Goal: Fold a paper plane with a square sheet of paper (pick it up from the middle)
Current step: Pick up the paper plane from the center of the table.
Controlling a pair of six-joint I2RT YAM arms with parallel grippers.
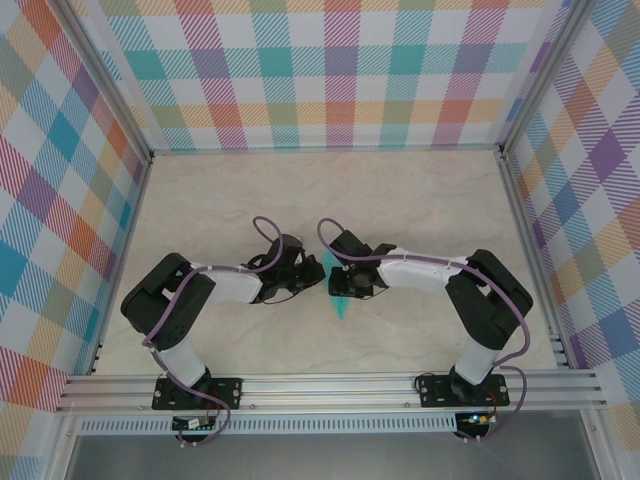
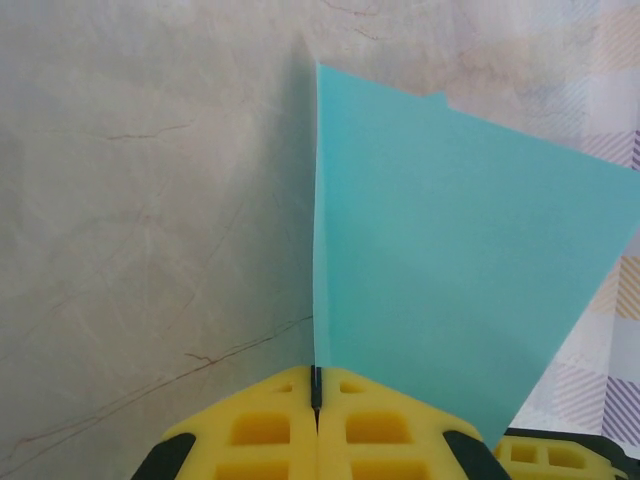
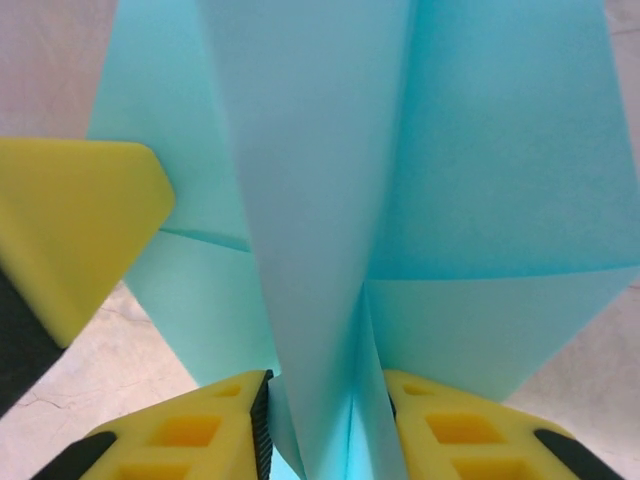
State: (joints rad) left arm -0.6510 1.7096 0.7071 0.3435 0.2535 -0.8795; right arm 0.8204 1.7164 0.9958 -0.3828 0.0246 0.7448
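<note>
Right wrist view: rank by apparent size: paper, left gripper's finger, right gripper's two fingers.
1. paper sheet, by far the largest.
2. left gripper's finger, though nearness to the camera may inflate it.
3. right gripper's two fingers, cropped at the bottom edge; the pair look alike, so unranked.

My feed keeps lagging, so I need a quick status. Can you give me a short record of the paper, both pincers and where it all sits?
paper: turquoise, folded, several creases
place: between the two arms, over the middle of the table
left pincer: shut on the paper's edge
right pincer: jaws apart, with a folded ridge of the paper between them; firm grip not clear
progress: partly folded, not yet a slim dart
</note>
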